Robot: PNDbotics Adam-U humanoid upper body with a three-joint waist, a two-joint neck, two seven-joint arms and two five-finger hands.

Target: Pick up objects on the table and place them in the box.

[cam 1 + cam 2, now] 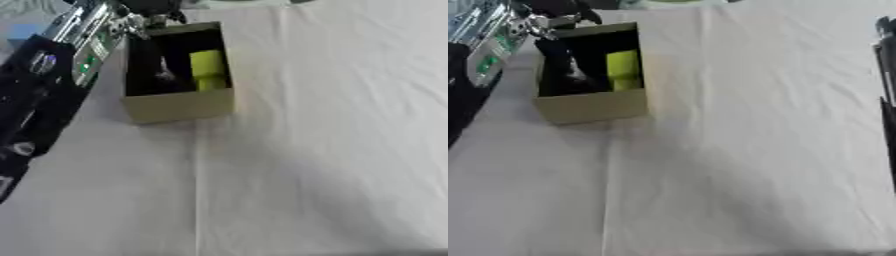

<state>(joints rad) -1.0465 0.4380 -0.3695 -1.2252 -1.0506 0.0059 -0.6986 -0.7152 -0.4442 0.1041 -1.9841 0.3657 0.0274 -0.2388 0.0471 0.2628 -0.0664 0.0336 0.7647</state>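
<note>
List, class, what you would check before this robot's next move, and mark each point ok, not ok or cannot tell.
1. Box upright and open on the white cloth: ok.
2. Yellow object inside the box: ok.
3. Left hand reaching into the box beside the yellow object: ok.
4. Left hand's fingers open or shut: cannot tell, dark against the dark inside.
5. Other objects left on the cloth to pick up: none visible.
6. Right hand: only a dark strip at the right edge, cannot tell.
</note>
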